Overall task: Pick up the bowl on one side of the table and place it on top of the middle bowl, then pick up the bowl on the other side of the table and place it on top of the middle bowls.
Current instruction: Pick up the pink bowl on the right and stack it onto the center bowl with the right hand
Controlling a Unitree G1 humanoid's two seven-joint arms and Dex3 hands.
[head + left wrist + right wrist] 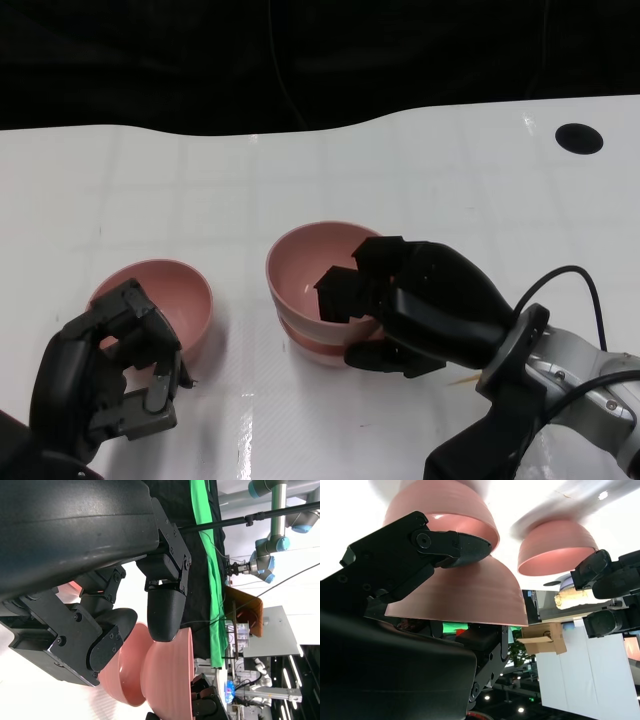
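Two pink bowls are at the table's middle: the top bowl (pixel 305 265) is held above the lower bowl (pixel 315 350). My right hand (pixel 420 305) grips the top bowl's near right wall, fingers inside the rim and thumb outside. In the right wrist view, fingers (pixel 455 547) press the top bowl (pixel 470 595) above the lower bowl (pixel 440 505). A third pink bowl (pixel 165 290) rests on the table at the left. My left hand (pixel 105 375) hovers at its near left rim with fingers apart. The left wrist view shows only a patch of that bowl (pixel 75 586).
The white table (pixel 450 180) ends at a black backdrop behind. A dark round hole (pixel 579 138) lies at the far right. A black cable (pixel 570 275) loops over my right forearm. The left wrist view shows these two bowls (pixel 165 680) beyond my fingers.
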